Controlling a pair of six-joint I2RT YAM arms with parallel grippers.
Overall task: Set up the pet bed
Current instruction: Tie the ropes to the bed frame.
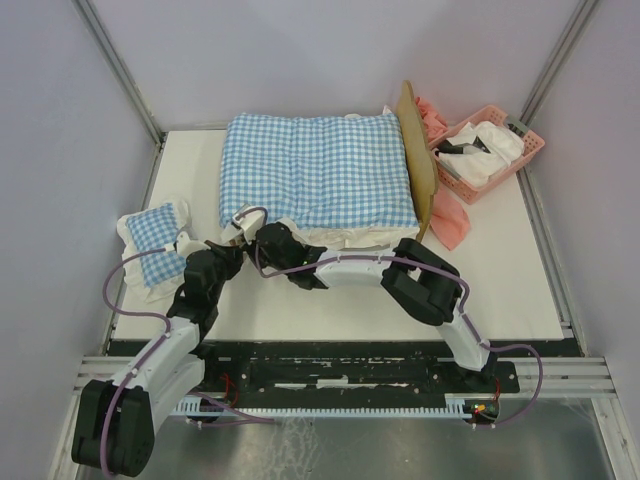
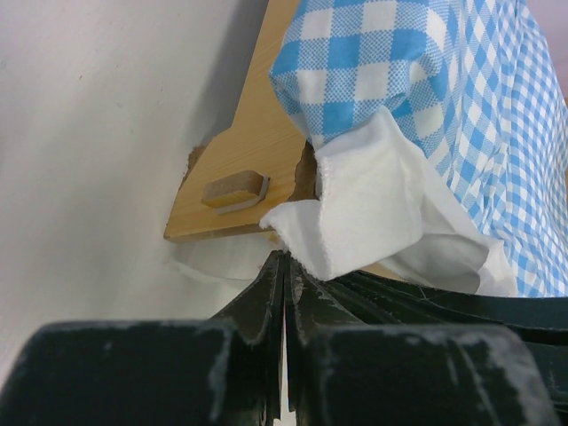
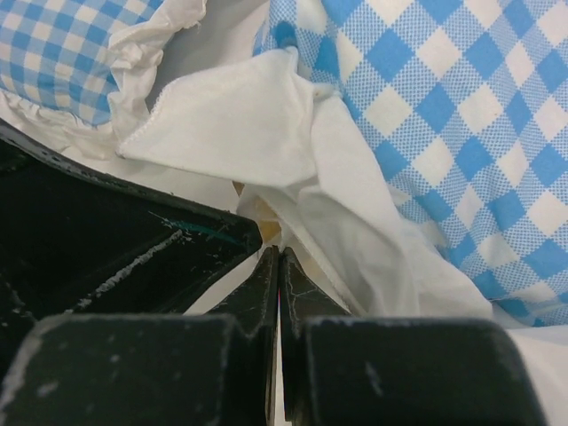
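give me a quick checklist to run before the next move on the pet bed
1. left gripper shut, white frill seen at the tips of its jaws: ok
2. right gripper shut: ok
3. checked cushion lying on the pet bed: ok
4. white frill tucked inside the frame: not ok, it spills over the wooden corner
5. small pillow on the bed: not ok, it lies on the table to the left
6. grippers apart from each other: cannot tell, both crowd one corner

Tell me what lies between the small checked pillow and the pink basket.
The pet bed, with the big checked cushion laid over it, fills that stretch. The top external view shows it.
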